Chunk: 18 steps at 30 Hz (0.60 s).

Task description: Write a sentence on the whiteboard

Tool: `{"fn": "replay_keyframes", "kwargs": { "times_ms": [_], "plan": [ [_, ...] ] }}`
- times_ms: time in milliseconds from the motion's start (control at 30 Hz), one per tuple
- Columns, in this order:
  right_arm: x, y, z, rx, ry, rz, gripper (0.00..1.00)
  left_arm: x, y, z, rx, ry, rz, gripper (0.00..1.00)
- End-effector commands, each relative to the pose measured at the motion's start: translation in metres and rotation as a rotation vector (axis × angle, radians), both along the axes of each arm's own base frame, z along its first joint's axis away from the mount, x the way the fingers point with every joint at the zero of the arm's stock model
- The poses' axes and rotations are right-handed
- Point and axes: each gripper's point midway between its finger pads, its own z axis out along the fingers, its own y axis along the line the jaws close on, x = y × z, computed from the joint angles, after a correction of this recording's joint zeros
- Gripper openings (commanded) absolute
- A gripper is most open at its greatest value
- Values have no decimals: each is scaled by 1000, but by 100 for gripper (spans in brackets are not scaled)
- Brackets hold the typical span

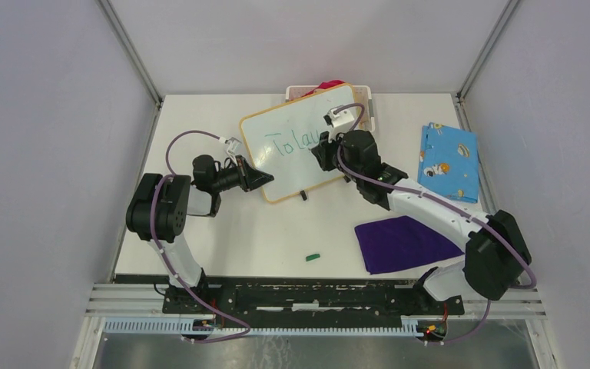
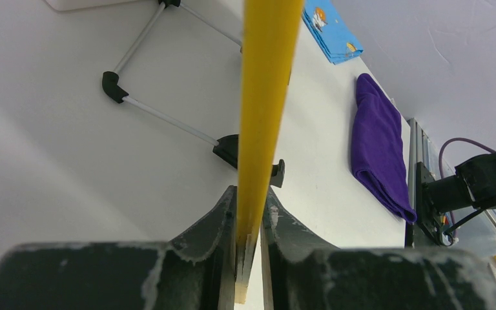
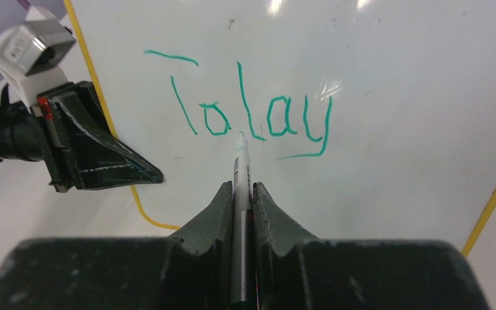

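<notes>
The right gripper (image 3: 241, 191) was clamped on a marker (image 3: 239, 161) that ran out between its fingers. The marker's tip was just off the board (image 3: 394, 97), near the middle of the green writing (image 3: 248, 113). The writing read about "Tolay" in one line, with a loose stroke under its last letters. The left gripper (image 2: 248, 201) was closed on the board's yellow edge at the near left corner, pinching the thin rim between both fingers. From that wrist the underside showed, with black feet (image 2: 112, 87) on thin metal rods. Seen from above, the board lay turned at an angle at the far middle of the table (image 1: 276, 231). Its far corner overlapped a white basket (image 1: 369, 98), and the two arms reached in from either side. A purple cloth (image 1: 403, 242) lay on the near right of the table beside the right arm. A blue patterned cloth (image 1: 449, 161) lay beyond it, by the right edge. A small green piece (image 1: 313, 257) lay alone near the front edge, between the arms.
</notes>
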Motion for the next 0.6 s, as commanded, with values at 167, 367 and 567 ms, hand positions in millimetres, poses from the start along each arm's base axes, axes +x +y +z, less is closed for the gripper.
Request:
{"fn": "replay_keyframes", "kwargs": {
  "times_ms": [167, 367, 567],
  "plan": [
    [8, 16, 73, 37, -176, 5, 0, 10, 6, -10, 21, 24, 55, 23],
    [15, 28, 66, 7, -165, 10, 0, 11, 6, -10, 21, 25, 55, 23],
    [21, 31, 54, -27, -140, 3, 0, 11, 6, -10, 21, 24, 55, 23]
  ]
}}
